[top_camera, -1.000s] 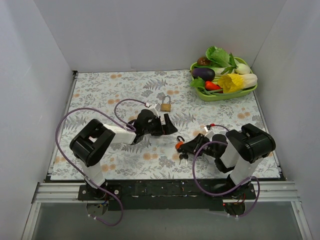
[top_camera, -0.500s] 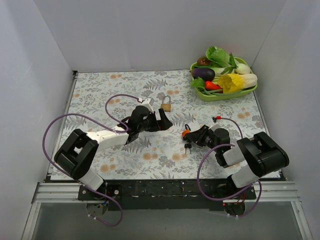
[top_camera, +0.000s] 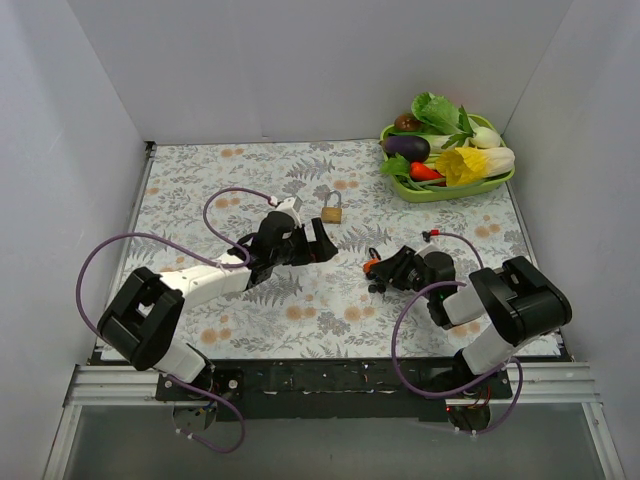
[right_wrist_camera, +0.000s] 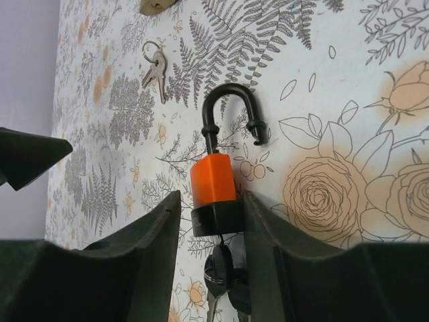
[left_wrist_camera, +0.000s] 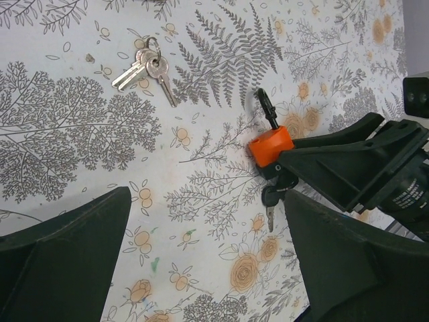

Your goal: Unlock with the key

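Observation:
An orange padlock with a black base (right_wrist_camera: pixel 214 191) lies on the floral mat, also in the top view (top_camera: pixel 372 265) and left wrist view (left_wrist_camera: pixel 271 144). Its black shackle (right_wrist_camera: pixel 231 111) has one end free of the body. A bunch of dark-headed keys (right_wrist_camera: pixel 226 268) hangs from its base. My right gripper (right_wrist_camera: pixel 211 201) is opening around the black base, low on the mat (top_camera: pixel 385 270). My left gripper (left_wrist_camera: pixel 208 268) is open and empty, facing the padlock from the left (top_camera: pixel 320 245).
A brass padlock (top_camera: pixel 332 210) sits just beyond my left gripper. Two silver keys on a ring (left_wrist_camera: pixel 144 67) lie on the mat to the left of the orange padlock. A green tray (top_camera: pixel 430 193) of vegetables stands at the back right.
My right gripper has carried the orange padlock away from the near edge toward the middle. My left arm has stretched out and its gripper has shifted slightly back and left.

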### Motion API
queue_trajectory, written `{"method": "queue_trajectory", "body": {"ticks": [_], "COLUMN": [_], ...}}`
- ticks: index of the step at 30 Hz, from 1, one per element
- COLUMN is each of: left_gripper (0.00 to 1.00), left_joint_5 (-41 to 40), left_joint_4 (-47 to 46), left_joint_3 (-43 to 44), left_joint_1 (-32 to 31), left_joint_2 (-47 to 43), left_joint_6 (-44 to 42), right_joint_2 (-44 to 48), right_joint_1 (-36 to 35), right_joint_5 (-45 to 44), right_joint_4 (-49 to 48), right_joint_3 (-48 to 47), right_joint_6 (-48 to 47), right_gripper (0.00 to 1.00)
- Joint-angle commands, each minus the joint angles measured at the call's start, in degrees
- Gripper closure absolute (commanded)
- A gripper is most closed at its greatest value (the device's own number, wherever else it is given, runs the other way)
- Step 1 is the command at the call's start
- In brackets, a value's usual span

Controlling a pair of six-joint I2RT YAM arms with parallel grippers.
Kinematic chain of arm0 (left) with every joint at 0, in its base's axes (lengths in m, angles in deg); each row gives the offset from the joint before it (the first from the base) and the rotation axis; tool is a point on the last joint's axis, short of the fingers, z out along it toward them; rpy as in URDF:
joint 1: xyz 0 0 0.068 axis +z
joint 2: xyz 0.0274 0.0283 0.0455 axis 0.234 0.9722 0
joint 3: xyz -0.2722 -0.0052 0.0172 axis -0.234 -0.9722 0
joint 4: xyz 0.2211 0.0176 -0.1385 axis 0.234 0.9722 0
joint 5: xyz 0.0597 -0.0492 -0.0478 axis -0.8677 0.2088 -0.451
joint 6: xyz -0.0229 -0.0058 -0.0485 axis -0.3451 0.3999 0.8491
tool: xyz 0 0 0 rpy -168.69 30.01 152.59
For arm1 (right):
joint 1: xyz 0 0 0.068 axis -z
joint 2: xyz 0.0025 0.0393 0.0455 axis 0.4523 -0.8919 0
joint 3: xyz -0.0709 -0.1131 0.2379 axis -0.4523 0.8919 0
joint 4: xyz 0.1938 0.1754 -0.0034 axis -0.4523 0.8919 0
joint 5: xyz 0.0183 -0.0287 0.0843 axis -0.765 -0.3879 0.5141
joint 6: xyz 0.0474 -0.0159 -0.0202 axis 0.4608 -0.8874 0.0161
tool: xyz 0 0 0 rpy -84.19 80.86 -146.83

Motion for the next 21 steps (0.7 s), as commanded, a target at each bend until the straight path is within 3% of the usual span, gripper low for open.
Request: {"method": "queue_trajectory", "body": {"ticks": [1, 4, 5, 11, 16, 21], "left_gripper": [0.02, 0.02, 0.02, 0.02, 0.02, 0.02], "left_joint_5": [-2.1, -1.9, -1.9, -1.9, -1.2, -1.3], "left_joint_4": [3.5, 4.5, 4.8, 5.6, 6.3, 6.6], "left_joint_3": [1.6, 2.3, 2.5, 3.4, 4.5, 6.0], "left_joint_1": [0.3, 0.3, 0.4, 0.4, 0.4, 1.2], "left_joint_2": [-2.9, -3.2, -3.3, -3.2, -3.0, -2.7], "left_joint_6": [-0.6, -0.6, -0.7, -1.1, -1.1, 0.3], "right_joint_2": [0.6, 2.6, 3.1, 9.1, 17.4, 24.1], "right_joint_1": [0.2, 0.3, 0.2, 0.2, 0.1, -0.9], "right_joint_5": [-3.3, -4.7, -5.1, -10.1, -17.2, -18.2], "right_joint_4": [3.9, 6.0, 8.1, 15.7, 24.6, 30.8], "right_joint_3": [0.2, 0.0, -0.3, -0.8, -1.5, -3.2], "right_joint_6": [-1.9, -2.8, -3.3, -6.1, -13.5, -20.1], "right_gripper": [0.46, 0.4, 0.34, 0.26, 0.27, 0.3]}}
